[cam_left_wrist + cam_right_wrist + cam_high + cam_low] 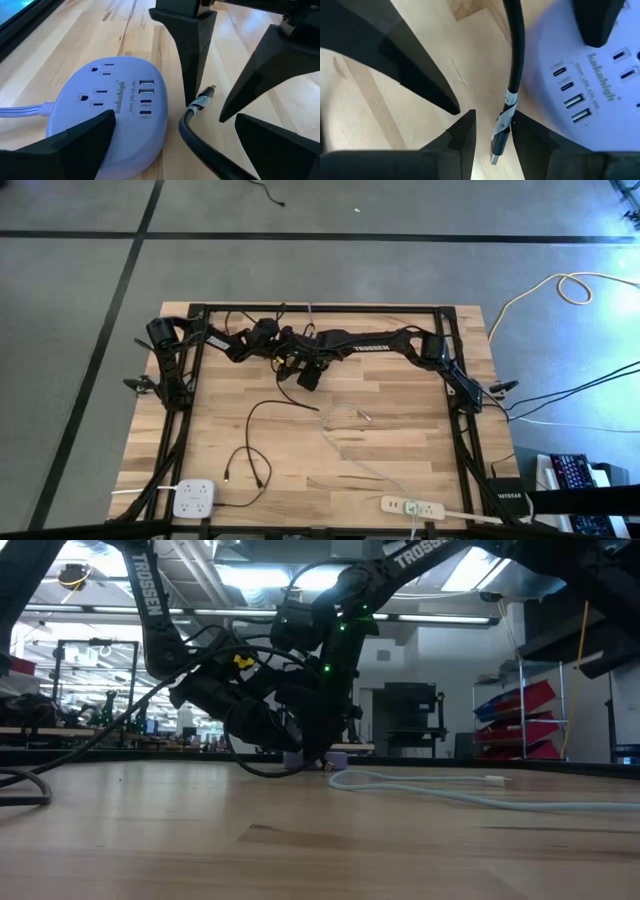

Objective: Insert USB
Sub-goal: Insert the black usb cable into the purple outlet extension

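Alignment is your step: right gripper (492, 131), at frame bottom, is closing on the black USB cable (514, 75), while the left gripper (175, 140), spread wide, has one finger over the lilac power hub (107, 107); next, steer the plug (206, 93) into a USB port (146, 90).

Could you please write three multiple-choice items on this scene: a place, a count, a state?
1. Where is the black cable's plug? A in a port; B beside the hub, unplugged; C on the floor.
2. How many USB ports does the hub show? A two; B four; C six.
3. The right claw is: A wide open, empty; B closing on the black cable; C shut on the hub.
Key: B, the plug lies clear of the hub; B, four slots stacked; B, its fingers are closing around the cable.
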{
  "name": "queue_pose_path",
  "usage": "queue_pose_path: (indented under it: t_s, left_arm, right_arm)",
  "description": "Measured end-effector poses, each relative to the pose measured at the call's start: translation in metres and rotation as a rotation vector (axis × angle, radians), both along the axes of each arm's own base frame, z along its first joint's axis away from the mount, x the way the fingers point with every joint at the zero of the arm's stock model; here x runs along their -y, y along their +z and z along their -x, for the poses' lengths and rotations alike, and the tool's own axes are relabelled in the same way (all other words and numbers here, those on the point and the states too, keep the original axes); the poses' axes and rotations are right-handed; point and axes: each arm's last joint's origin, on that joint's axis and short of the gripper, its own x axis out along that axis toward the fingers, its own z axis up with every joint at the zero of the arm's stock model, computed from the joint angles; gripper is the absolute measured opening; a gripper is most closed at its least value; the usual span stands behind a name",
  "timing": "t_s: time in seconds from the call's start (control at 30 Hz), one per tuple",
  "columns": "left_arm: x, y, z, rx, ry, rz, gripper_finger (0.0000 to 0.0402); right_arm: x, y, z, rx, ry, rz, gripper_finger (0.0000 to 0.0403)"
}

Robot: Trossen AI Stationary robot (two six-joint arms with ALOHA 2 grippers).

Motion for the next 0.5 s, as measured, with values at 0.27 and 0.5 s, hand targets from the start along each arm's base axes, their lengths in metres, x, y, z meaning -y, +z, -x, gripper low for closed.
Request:
queue_pose_path:
  t_s: [0.27,0.5]
  left_arm:
    - [0.0,0.0,0.0,0.0,0.001,-0.001,0.04]
    - [0.0001,-0.0001,0.0,0.0,0.001,0.002,0.04]
  right_arm:
    - [0.0011,-0.0009,0.0032,-0.031,-0.001,-0.004,0.0073]
    - [0.0009,-0.0008,0.0031,-0.031,0.003,-0.004,0.0067]
